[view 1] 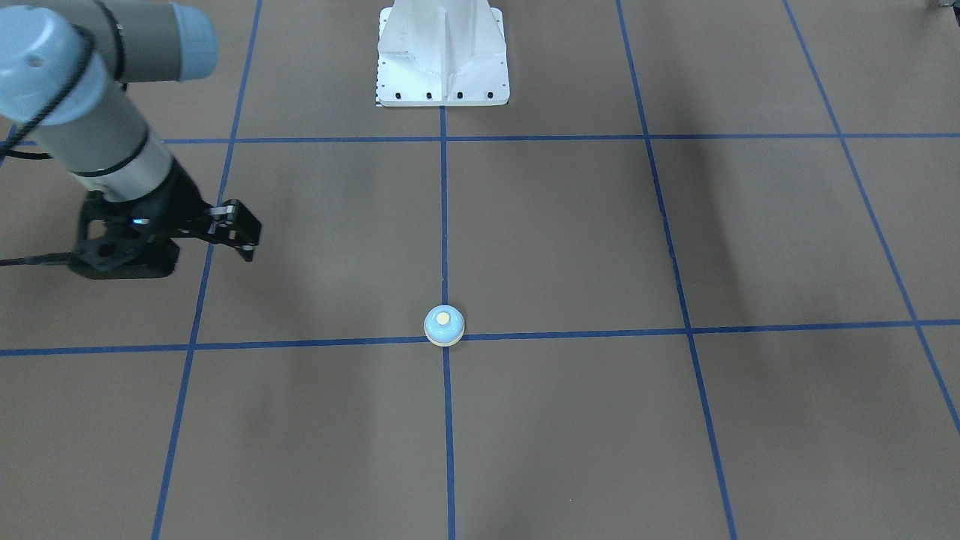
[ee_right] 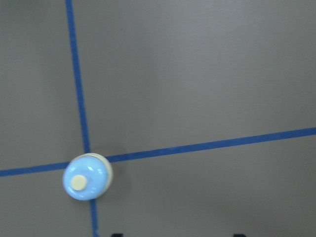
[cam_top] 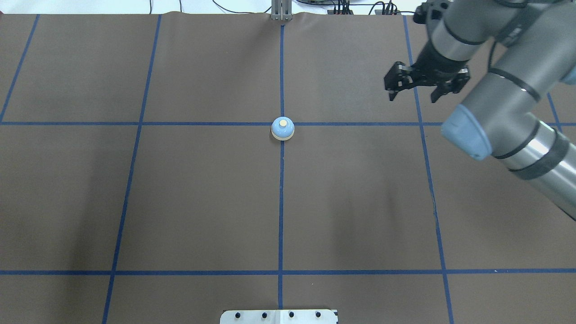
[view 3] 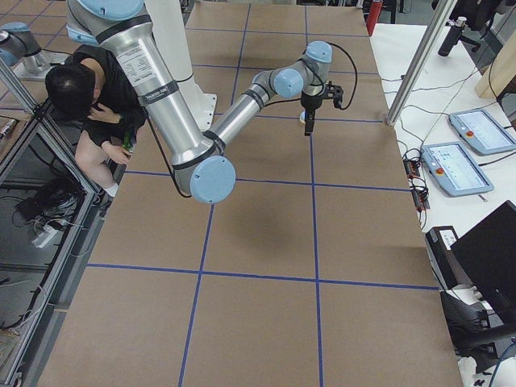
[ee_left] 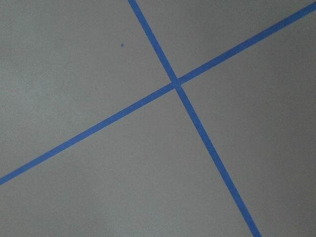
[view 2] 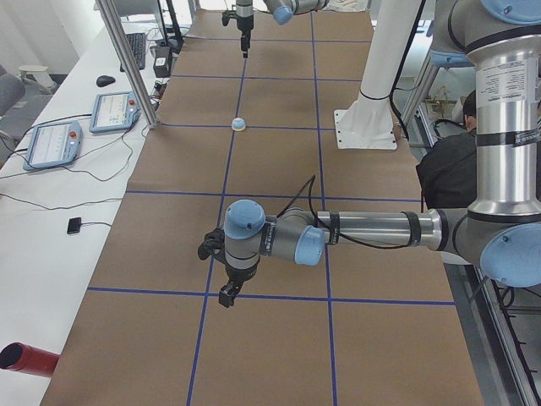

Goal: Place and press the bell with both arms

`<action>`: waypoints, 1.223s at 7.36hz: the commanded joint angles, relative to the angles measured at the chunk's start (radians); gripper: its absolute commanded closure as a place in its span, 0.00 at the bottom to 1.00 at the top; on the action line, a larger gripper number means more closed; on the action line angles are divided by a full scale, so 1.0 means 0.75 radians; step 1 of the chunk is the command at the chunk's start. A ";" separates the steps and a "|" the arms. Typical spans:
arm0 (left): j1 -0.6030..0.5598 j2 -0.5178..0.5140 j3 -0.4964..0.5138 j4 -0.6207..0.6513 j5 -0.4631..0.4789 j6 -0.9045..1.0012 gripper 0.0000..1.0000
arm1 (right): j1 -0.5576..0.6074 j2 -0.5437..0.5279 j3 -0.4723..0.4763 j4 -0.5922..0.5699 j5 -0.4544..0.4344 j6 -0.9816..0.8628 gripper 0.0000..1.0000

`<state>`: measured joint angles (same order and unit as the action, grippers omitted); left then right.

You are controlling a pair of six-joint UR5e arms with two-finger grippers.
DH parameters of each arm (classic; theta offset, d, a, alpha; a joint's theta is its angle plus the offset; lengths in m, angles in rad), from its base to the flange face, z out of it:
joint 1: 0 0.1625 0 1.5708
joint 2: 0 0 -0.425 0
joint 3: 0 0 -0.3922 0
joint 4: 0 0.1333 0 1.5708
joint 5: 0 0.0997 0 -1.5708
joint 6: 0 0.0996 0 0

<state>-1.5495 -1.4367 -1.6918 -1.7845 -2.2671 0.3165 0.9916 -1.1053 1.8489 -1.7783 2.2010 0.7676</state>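
The bell (cam_top: 282, 128) stands upright on the crossing of two blue tape lines at the table's middle, with nothing touching it. It also shows in the front view (view 1: 444, 325), the left view (view 2: 239, 124) and the right wrist view (ee_right: 87, 176). My right gripper (cam_top: 412, 96) hangs open and empty above the table, well to the right of the bell and slightly beyond it; it also shows in the front view (view 1: 244, 240). My left gripper (view 2: 226, 294) shows only in the left view, over the table far from the bell, and it is open.
The white pedestal base (view 1: 442, 60) stands at the robot's edge of the table. A metal post (view 2: 127, 59), two control tablets (view 2: 52, 142) and a red cylinder (view 2: 25, 359) are on the side bench. A person (view 3: 81, 97) crouches beside the robot.
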 commanded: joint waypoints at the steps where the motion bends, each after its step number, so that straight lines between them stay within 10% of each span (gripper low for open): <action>1: -0.045 0.054 -0.153 0.134 -0.027 -0.001 0.00 | 0.201 -0.264 0.073 -0.008 0.094 -0.388 0.00; 3: -0.045 0.036 -0.288 0.392 -0.029 -0.017 0.00 | 0.377 -0.444 0.071 0.001 0.166 -0.697 0.00; 9: -0.047 0.058 -0.215 0.404 -0.068 -0.156 0.00 | 0.778 -0.907 0.042 0.009 0.330 -1.272 0.00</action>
<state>-1.5833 -1.3977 -1.8617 -1.4819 -2.3148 0.2287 1.5457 -1.7434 1.8885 -1.7729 2.4403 -0.1313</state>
